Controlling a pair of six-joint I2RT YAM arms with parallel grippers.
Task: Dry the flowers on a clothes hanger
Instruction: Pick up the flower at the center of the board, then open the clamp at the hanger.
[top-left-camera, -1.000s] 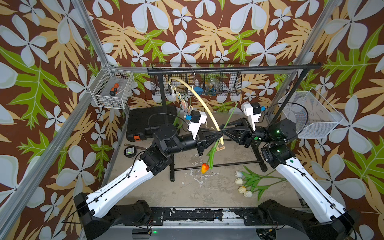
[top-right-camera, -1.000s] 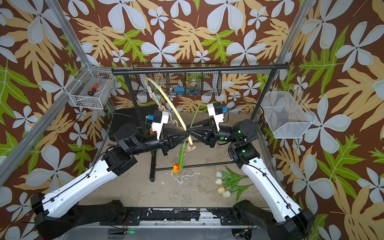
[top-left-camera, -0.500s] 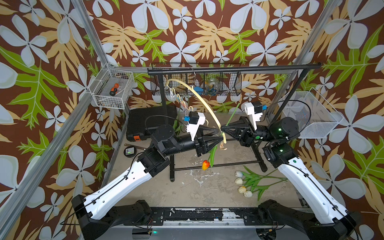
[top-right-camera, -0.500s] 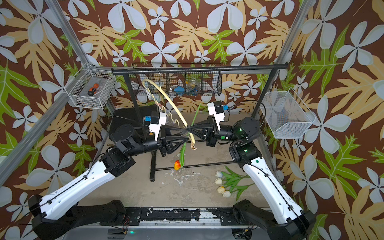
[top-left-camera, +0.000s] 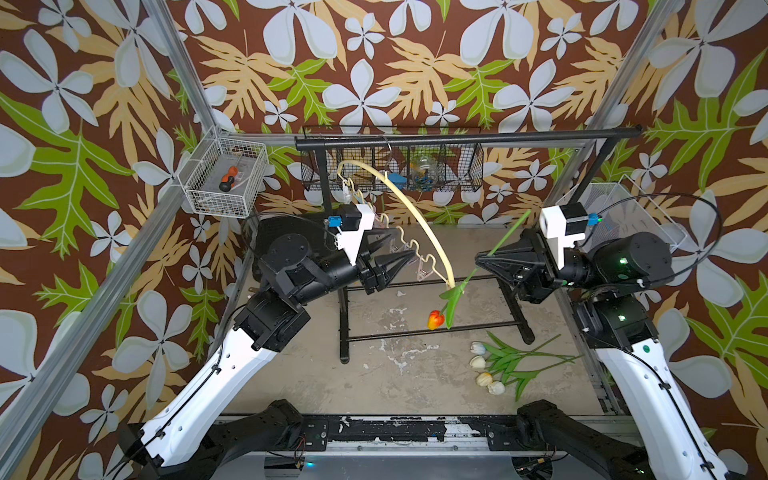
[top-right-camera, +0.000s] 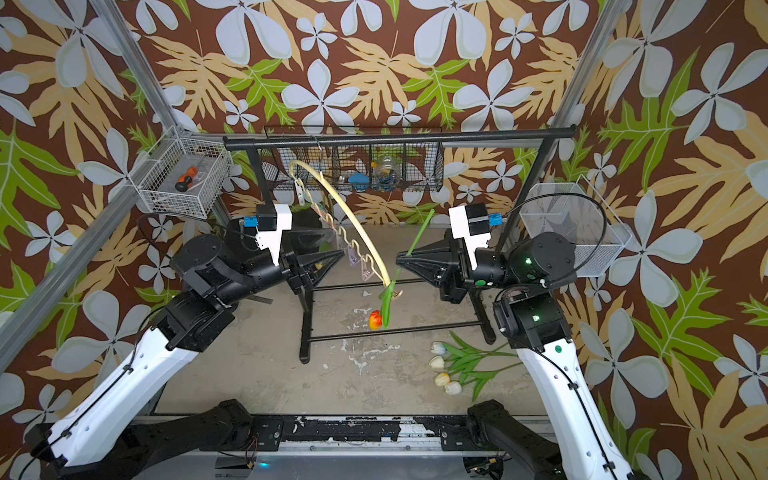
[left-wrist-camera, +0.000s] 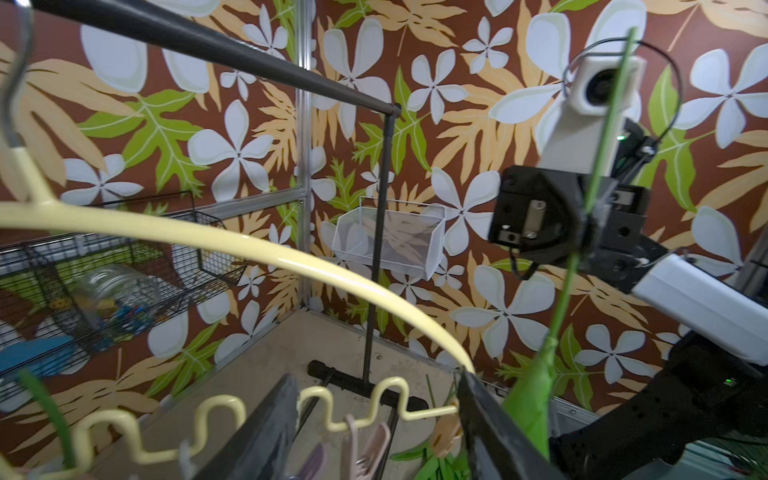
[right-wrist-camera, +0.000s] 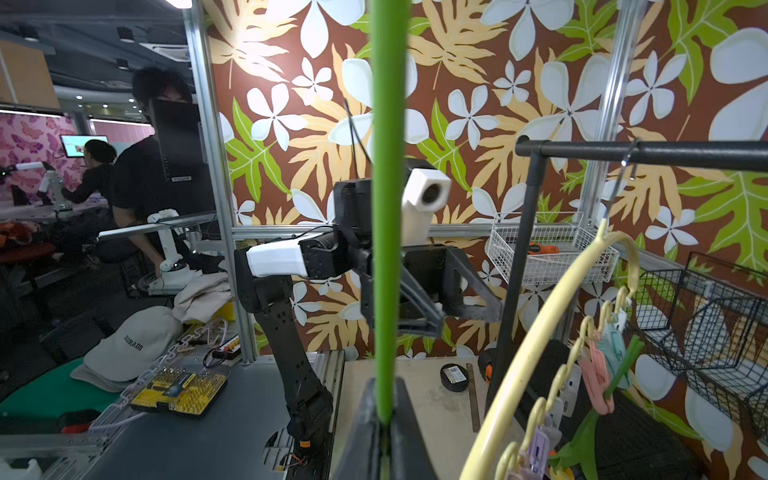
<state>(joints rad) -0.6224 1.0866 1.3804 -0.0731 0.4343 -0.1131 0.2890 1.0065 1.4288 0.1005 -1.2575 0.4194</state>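
The cream clothes hanger (top-left-camera: 415, 216) (top-right-camera: 353, 216) hangs by its hook from the black rack. My left gripper (top-left-camera: 409, 253) (left-wrist-camera: 376, 382) is open, its empty fingers just short of the wavy bar and a pink clothespin (left-wrist-camera: 365, 444). My right gripper (top-left-camera: 478, 259) (right-wrist-camera: 384, 419) is shut on the green stem (right-wrist-camera: 386, 208) of an orange tulip (top-left-camera: 435, 320) (top-right-camera: 375, 320), head down. That stem passes a peach clothespin (left-wrist-camera: 444, 432) at the hanger's end; whether the pin clamps it I cannot tell. Several white-cream flowers (top-left-camera: 484, 368) (top-right-camera: 442, 370) lie on the floor. Another green stem (right-wrist-camera: 623, 361) hangs farther along the hanger.
The black garment rack (top-left-camera: 457, 139) spans the back, its feet (top-left-camera: 343, 353) on the floor between the arms. Behind it hangs a black wire basket (top-left-camera: 457, 170). A white wire basket (top-left-camera: 224, 178) is at the left wall, a clear mesh bin (top-left-camera: 623, 216) at the right.
My left gripper went from shut to open and drew back left from the hanger's end. The right gripper, still shut on the stem, shifted right, carrying the orange tulip with it.
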